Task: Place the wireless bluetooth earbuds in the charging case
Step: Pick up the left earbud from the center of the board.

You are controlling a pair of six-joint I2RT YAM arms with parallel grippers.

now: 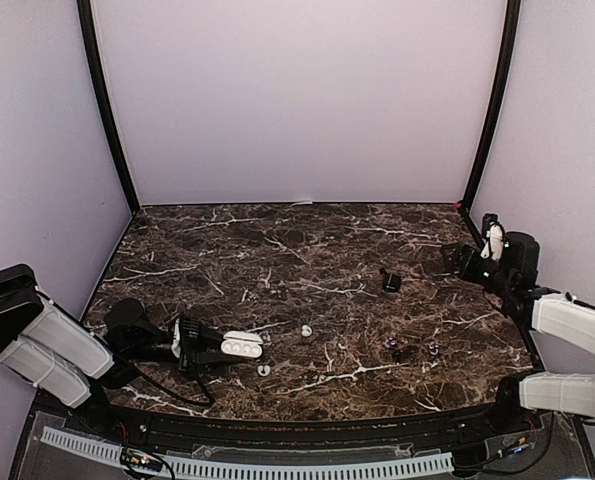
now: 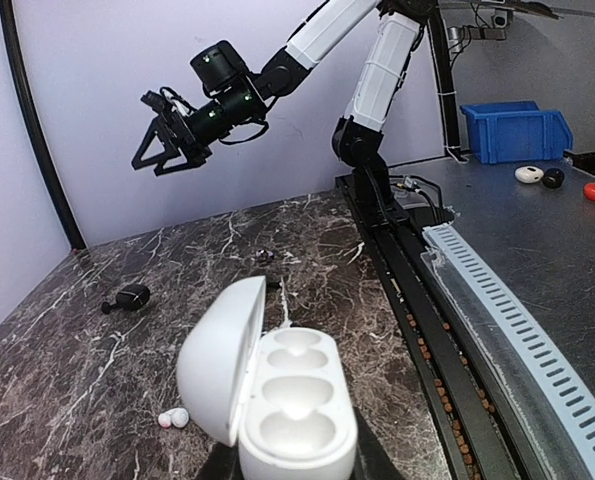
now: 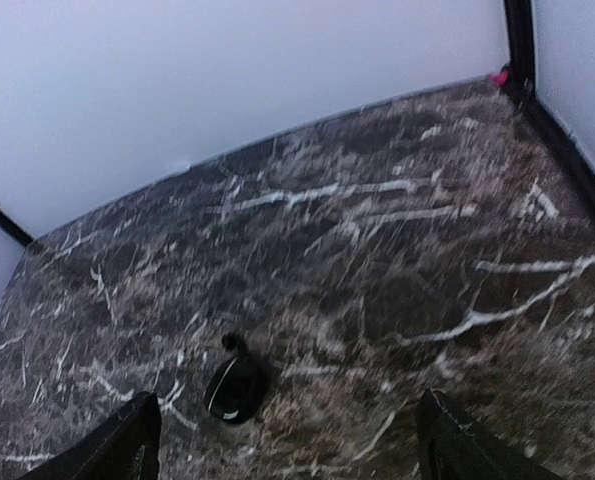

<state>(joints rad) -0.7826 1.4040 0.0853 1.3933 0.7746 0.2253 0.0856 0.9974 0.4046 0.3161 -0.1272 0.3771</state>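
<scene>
My left gripper [image 1: 215,349] is shut on an open white charging case [image 1: 243,347] low over the table at the front left. In the left wrist view the case [image 2: 295,405] shows empty wells, its lid [image 2: 220,358] standing up on the left. One white earbud [image 1: 306,331] lies right of the case and another [image 1: 264,370] lies in front of it; one of them [image 2: 174,417] shows by the lid. Two black earbuds [image 1: 391,345] [image 1: 433,349] lie to the front right. My right gripper [image 1: 457,261] is open and empty, raised at the far right.
A black charging case [image 1: 391,282] lies right of centre, below and ahead of my right gripper [image 3: 292,455], with a small dark piece [image 3: 233,343] at its far end. It also shows in the left wrist view [image 2: 132,295]. Purple walls close in three sides.
</scene>
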